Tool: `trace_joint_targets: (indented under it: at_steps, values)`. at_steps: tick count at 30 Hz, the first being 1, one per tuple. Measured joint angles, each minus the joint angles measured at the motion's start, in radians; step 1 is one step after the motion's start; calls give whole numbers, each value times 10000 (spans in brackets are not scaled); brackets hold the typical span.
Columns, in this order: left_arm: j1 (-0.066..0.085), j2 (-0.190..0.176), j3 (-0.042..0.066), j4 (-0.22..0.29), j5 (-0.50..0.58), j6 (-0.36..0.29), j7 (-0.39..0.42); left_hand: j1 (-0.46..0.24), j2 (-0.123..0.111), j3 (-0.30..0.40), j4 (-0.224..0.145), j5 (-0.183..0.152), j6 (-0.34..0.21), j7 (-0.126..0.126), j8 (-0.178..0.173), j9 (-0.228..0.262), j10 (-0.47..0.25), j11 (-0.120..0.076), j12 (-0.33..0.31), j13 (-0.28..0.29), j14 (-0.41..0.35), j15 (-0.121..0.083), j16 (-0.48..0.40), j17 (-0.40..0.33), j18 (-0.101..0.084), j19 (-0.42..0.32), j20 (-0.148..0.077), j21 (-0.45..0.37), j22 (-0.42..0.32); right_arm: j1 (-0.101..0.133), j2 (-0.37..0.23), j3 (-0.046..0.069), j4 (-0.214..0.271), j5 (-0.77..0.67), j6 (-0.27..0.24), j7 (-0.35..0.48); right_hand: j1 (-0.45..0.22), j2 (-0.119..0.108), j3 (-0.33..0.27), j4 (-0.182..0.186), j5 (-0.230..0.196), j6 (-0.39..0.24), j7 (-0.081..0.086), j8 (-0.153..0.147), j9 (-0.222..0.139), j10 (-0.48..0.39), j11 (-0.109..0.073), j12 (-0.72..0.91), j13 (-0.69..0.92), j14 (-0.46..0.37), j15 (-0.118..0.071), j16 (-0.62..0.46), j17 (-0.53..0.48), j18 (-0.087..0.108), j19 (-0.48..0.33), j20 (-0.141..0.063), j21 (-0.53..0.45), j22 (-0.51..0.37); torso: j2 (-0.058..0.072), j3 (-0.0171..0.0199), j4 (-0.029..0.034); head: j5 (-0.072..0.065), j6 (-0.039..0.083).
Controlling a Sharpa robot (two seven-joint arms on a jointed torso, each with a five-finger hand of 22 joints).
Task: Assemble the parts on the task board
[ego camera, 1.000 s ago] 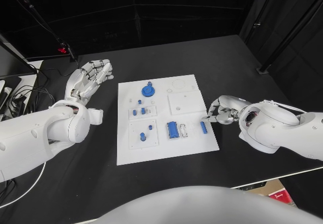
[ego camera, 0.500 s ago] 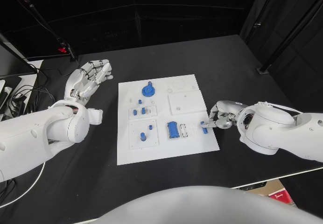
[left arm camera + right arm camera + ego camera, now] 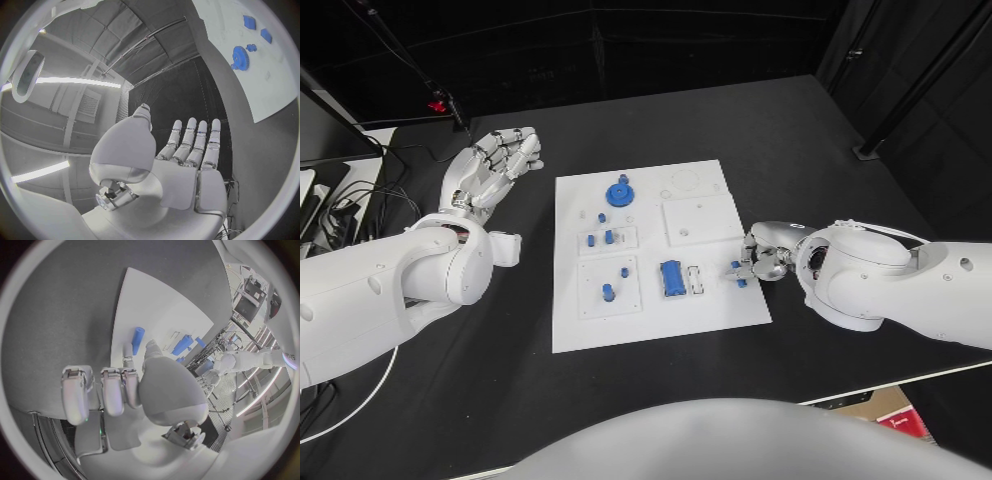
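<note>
The white task board (image 3: pixel 646 320) lies in the middle of the black table. A short blue peg (image 3: pixel 740 274) lies near the board's right edge. My right hand (image 3: pixel 766 256) has come over that edge, with a fingertip (image 3: pixel 128 348) and the thumb on either side of one end of the peg (image 3: pixel 137 333); its other fingers are curled in. Whether the peg is pinched is not clear. Left of the peg a blue block (image 3: pixel 671 277) stands in a slot. My left hand (image 3: pixel 495 165) is off the board to the left, flat, fingers straight, holding nothing.
A blue gear (image 3: pixel 617 191) sits at the board's far end, with small blue pieces (image 3: pixel 599 239) and another blue piece (image 3: pixel 607 292) in the left column. A white square plate (image 3: pixel 698 220) lies far right. Cables and a stand are beyond the table's far left corner.
My right hand has moved down along the board's right edge toward me and closed in on the blue peg. The peg and my left hand have stayed in place.
</note>
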Motion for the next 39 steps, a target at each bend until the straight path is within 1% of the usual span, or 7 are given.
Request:
trace_joint_targets:
  at_steps: [6,8,11,16,27,30,39]
  values:
    - [0,-2,0,12,0,0,0,0,0,0,0,0,0,0,0,0,0,0,0,0,0,0,0,1,0,0,0,0,0,23,173,27,-104,-52,215,9,329,128,81,-81,50,32,-1,14,103,0,0,0,1,0,0,0,0,0,0,0,0,-1,-1,0,-4,-12,0]
    - [0,-2,0,15,0,0,0,0,0,0,0,0,0,0,0,0,0,0,0,0,0,0,0,0,0,0,0,0,0,25,232,28,-170,-70,304,12,454,145,115,-115,50,-79,-2,-14,1304,0,0,0,1,36,36,0,-1,1,0,0,0,-1,-1,0,-4,-12,0]
    - [0,-3,0,19,0,0,0,0,0,0,0,0,0,0,0,0,0,0,0,0,0,0,0,1,0,0,0,0,0,28,311,39,-258,-96,409,15,735,157,196,-196,39,-82,-2,-14,2056,0,-1,0,1,36,36,0,-1,1,0,0,0,-1,-3,0,-4,-2,0]
    - [0,-9,0,21,0,0,0,0,0,0,0,0,0,0,0,1,0,0,0,1,0,0,0,1,0,0,0,0,1,9,442,37,-382,-123,633,22,1217,142,378,-433,-503,-164,-17,-13,4252,0,0,11,33,36,36,0,-2,1,0,0,0,-1,-11,-2,-4,-1,0]
    - [0,-5,0,19,0,0,0,53,53,0,0,44,0,0,41,-8,0,0,-1,-11,0,0,39,-18,0,0,0,0,1,-9,498,84,-398,-157,835,70,1539,37,961,-615,-1148,-416,-15,-23,4658,-1,1,56,24,36,36,0,-3,0,0,0,0,-2,-11,-7,-11,-14,0]
    - [0,-4,0,18,0,0,0,53,53,0,0,44,0,0,41,-8,0,0,-1,-11,0,0,39,-18,0,0,0,0,1,-14,509,85,-388,-157,841,92,1566,64,1186,-594,-1175,-500,-26,-286,5308,-1,0,73,23,36,36,0,-3,1,0,0,0,-2,-11,-5,-11,-14,0]
    - [0,-9,0,17,1,1,0,53,53,0,0,41,0,0,41,-7,0,0,-1,-11,0,0,39,-17,0,0,0,0,2,-47,500,71,-342,-156,557,168,2023,-26,2010,-314,-1319,728,-241,-1260,5290,-17,-243,8,27,32,-114,0,-4,1,-1,-81,0,-2,-6,-4,-10,11,0]
